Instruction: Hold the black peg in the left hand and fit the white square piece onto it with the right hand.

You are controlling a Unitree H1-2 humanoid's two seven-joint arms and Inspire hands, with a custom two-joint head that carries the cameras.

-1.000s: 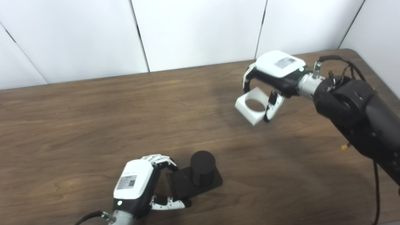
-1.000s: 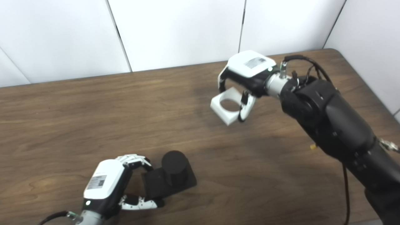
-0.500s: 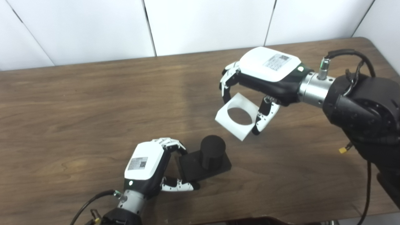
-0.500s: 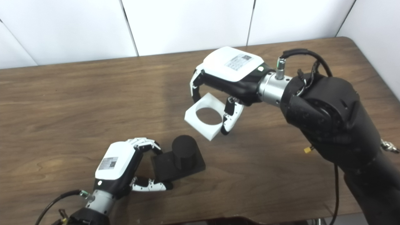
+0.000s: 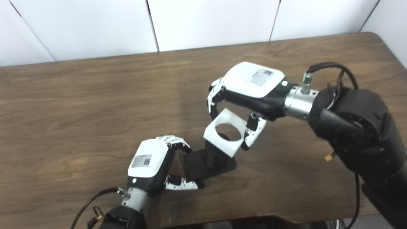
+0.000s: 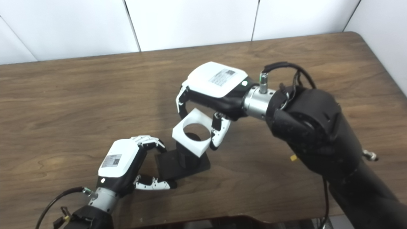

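**White piece now over the peg, ready to drop**

Right hand grips the white square piece betw fingers and thumb; in the last second it carried the piece from the far right of the table down to just above the black peg. The hole now overlaps the peg top, piece tilted. Left hand still clamps the peg's flat base, on the table. Next, prob: level the piece & lower it
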